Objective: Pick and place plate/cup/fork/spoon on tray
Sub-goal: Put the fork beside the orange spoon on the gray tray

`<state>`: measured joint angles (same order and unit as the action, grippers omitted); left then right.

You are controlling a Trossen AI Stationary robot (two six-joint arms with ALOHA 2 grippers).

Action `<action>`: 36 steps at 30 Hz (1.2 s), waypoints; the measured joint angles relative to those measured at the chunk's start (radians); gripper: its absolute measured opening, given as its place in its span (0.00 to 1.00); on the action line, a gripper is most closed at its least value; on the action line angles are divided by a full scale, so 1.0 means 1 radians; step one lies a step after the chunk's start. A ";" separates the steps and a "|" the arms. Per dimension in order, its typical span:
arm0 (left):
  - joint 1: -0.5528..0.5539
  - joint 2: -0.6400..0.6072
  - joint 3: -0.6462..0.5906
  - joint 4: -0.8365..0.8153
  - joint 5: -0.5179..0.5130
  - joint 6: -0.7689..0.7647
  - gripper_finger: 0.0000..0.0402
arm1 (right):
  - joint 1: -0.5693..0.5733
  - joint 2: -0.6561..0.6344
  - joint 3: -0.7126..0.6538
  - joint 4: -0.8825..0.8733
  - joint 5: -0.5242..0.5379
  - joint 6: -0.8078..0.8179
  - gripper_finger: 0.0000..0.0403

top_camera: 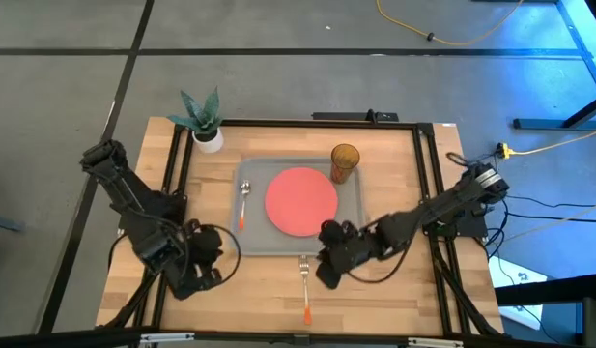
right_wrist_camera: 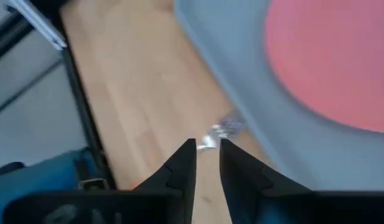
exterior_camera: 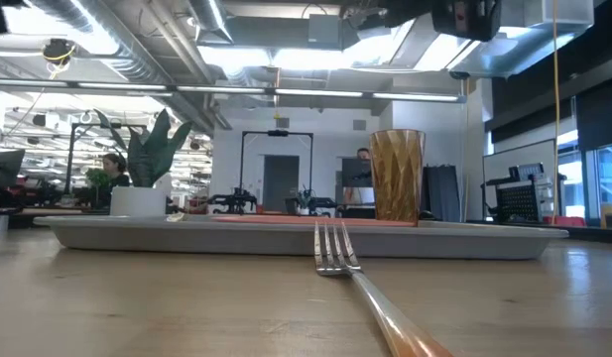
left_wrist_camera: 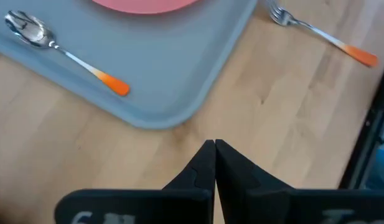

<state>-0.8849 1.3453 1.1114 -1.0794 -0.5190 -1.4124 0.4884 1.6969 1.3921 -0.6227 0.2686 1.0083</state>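
High view shows us the small silver metal fork with an orange handle tip [top_camera: 304, 285] lying on the wooden table [top_camera: 394, 300], just outside the grey plastic tray [top_camera: 353, 224]. Our right gripper [top_camera: 326, 274] hovers beside its tines, fingers narrowly parted. We judge it light, stiff and slippery; take the mid-handle.

A robotics lab or open workshop hall is shown. A wooden table [top_camera: 278, 300] boxed in a black metal frame [top_camera: 428, 184] is set on a grey concrete floor [top_camera: 66, 87], over which a yellow cable [top_camera: 452, 37] is trailed. In the low view, exposed ceiling ducts [exterior_camera: 137, 50] and strip lighting are seen above rows of equipment benches (monitors included), with what may be a seated person [exterior_camera: 115, 167] at a desk.
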 joint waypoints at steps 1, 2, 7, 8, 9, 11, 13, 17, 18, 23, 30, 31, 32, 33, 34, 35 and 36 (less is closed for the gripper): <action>-0.014 0.000 0.000 0.000 -0.003 -0.003 0.00 | 0.009 0.016 -0.002 0.031 0.009 0.015 0.17; -0.028 0.000 0.000 -0.001 -0.002 -0.011 0.00 | 0.016 0.032 -0.003 0.065 0.011 0.035 0.16; -0.081 0.000 0.000 -0.002 -0.002 -0.053 0.00 | 0.033 0.136 0.014 0.129 0.010 0.060 0.14; -0.088 0.000 0.000 -0.002 -0.002 -0.055 0.00 | 0.034 0.152 0.021 0.128 0.011 0.062 0.14; -0.093 0.000 0.000 -0.001 -0.002 -0.055 0.00 | 0.034 0.167 0.027 0.129 0.011 0.063 0.14; -0.101 0.000 0.000 -0.002 -0.002 -0.058 0.00 | 0.034 0.191 0.035 0.133 0.010 0.062 0.14; -0.106 0.000 0.000 -0.002 -0.002 -0.071 0.00 | 0.034 0.211 0.040 0.139 0.010 0.057 0.14; -0.114 0.000 0.000 -0.002 -0.002 -0.074 0.00 | 0.027 0.232 0.041 0.146 -0.022 -0.077 0.14; -0.115 0.000 0.000 -0.002 -0.002 -0.074 0.00 | 0.024 0.238 0.041 0.146 -0.024 -0.096 0.14; -0.120 0.000 0.000 -0.004 -0.001 -0.074 0.00 | -0.015 0.264 0.041 0.131 -0.052 -0.022 0.14; -0.120 0.000 0.000 -0.005 -0.001 -0.071 0.00 | -0.060 0.292 0.041 0.132 -0.185 0.156 0.21; -0.120 0.000 0.000 -0.005 -0.001 -0.070 0.00 | -0.061 0.293 0.041 0.133 -0.193 0.166 0.21; -0.120 0.000 0.000 -0.005 -0.001 -0.064 0.00 | -0.061 0.293 0.041 0.138 -0.210 0.173 0.22; -0.120 0.000 0.000 -0.005 -0.001 -0.051 0.00 | -0.062 0.293 0.041 0.150 -0.223 0.191 0.22; -0.120 0.000 0.000 -0.005 0.000 -0.042 0.00 | -0.061 0.293 0.041 0.162 -0.223 0.222 0.22; -0.120 0.000 0.000 -0.005 0.000 -0.034 0.00 | -0.054 0.293 0.041 0.171 -0.219 0.253 0.22; -0.120 0.000 0.000 -0.005 0.000 -0.026 0.00 | -0.045 0.293 0.041 0.184 -0.204 0.273 0.22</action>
<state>-1.0050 1.3457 1.1110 -1.0840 -0.5190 -1.4379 0.4435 1.9900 1.4326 -0.4392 0.0649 1.2816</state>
